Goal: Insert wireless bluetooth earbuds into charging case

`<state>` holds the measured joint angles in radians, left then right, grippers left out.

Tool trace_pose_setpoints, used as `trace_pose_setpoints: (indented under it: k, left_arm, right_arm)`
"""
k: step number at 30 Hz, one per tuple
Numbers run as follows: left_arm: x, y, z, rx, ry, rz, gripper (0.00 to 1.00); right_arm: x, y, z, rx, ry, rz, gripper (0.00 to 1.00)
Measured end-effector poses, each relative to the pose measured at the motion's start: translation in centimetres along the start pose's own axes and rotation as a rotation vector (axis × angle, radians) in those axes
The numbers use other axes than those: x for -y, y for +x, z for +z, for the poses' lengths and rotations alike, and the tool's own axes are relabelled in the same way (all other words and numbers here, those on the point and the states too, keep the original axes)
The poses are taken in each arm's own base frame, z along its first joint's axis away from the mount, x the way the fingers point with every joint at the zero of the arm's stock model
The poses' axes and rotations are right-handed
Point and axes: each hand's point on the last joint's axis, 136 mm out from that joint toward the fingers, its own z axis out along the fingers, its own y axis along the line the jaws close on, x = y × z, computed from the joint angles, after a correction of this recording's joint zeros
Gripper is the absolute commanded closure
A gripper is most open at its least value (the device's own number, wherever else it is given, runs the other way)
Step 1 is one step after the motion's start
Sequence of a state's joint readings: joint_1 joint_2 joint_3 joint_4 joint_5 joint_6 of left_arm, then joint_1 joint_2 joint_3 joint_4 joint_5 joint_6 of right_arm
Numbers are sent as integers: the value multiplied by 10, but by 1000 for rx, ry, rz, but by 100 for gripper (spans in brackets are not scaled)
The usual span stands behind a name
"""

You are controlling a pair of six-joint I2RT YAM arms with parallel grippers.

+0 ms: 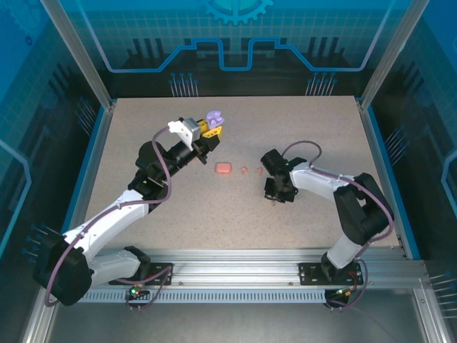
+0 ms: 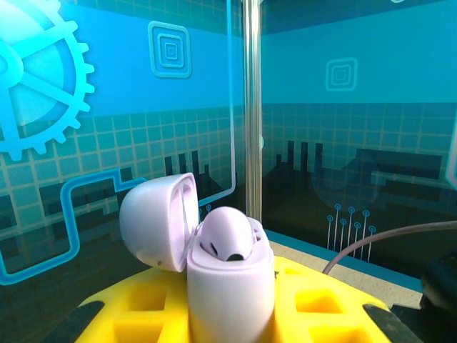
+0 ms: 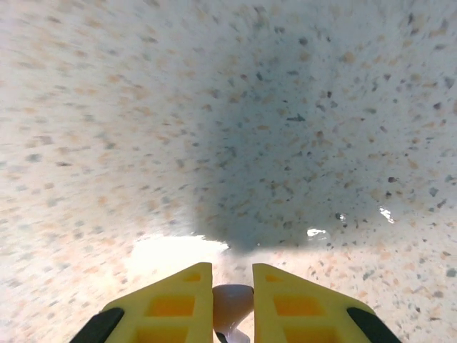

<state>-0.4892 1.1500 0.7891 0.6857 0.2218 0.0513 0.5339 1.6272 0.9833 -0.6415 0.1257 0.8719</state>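
Your left arm is stretching up-frame, its left gripper (image 1: 211, 128) pinching one open lavender case (image 2: 230, 286); your right gripper (image 3: 233, 277) is pointing down mid-frame, pinching one pale earbud (image 3: 232, 304) near two coral earbuds (image 1: 244, 170).

Speckled beige table (image 1: 178, 214). Lying on it mid-field: coral-red case (image 1: 223, 168), two coral-red earbuds (image 1: 244, 170) just right of it, not touching.

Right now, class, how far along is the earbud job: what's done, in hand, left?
Done: one bud seems seated in the open lilac case. In hand: left end effector grips that case; right end effector pinches a pale bud. Left: two coral buds near the coral case.
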Motion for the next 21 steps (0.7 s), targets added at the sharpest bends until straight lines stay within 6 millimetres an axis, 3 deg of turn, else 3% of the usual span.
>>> trace_pose_setpoints:
  k: [8, 12, 21]
  left_arm:
    - [1, -2, 1, 3, 4, 0, 100]
    - [3, -10, 3, 19, 11, 5, 100]
    - [9, -21, 10, 39, 47, 10, 100]
  right_arm:
    - [-31, -28, -75, 176, -208, -31, 83]
    - [-57, -51, -137, 305, -355, -64, 83]
    - [-107, -100, -302, 606, -675, -156, 82]
